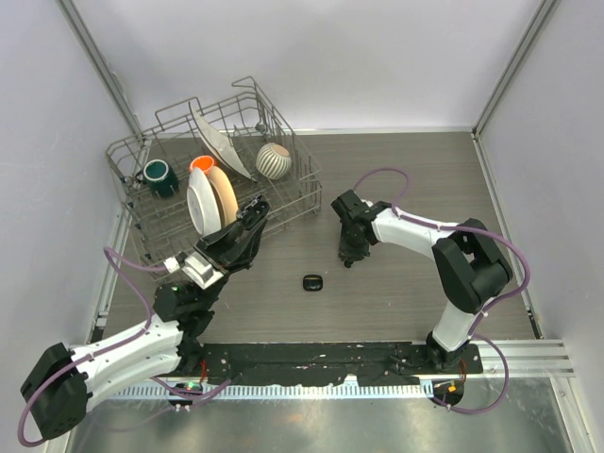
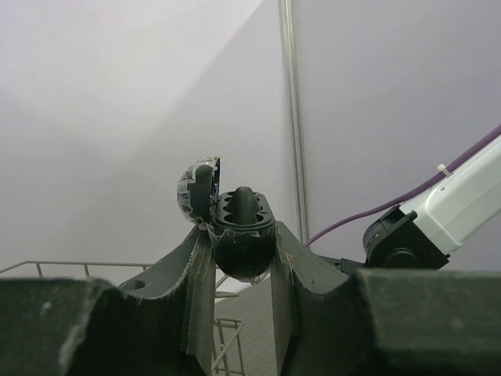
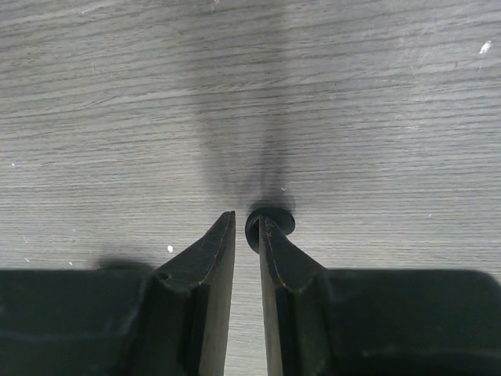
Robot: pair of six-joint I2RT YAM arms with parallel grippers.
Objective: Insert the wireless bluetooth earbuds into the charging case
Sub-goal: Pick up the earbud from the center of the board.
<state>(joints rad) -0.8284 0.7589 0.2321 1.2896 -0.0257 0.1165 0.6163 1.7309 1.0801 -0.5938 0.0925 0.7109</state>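
Closest to the left wrist camera, the left gripper (image 2: 243, 235) is clamped on the charging case (image 2: 244, 254), which sits upright between the two dark fingers at the centre of the frame, raised against the pale wall. Its lid (image 2: 200, 188) is flipped up at the case's upper left. A seated earbud (image 2: 244, 200) stands in one well, its rounded top poking above the rim. The right arm (image 2: 454, 204), white with a purple cable, crosses the right edge of that view.

From the right wrist camera, the right gripper (image 3: 248, 218) points at the wood-grain table (image 3: 117, 94) with its jaws narrowly apart. A loose earbud (image 3: 285, 221) lies on the table at centre frame, touching the tip of the right-hand finger. A sliver of table shows between the bud and the other finger, and I cannot tell whether the bud is pinched.

Seen from above, the left gripper is at centre left, just beside the wire dish rack (image 1: 127, 156), which holds plates (image 1: 202, 203), a green mug (image 1: 159, 176) and a ribbed cup (image 1: 274, 160). A small black object (image 1: 312, 282) lies on the table at the middle of the frame, between the two grippers; what it is stays unclear.
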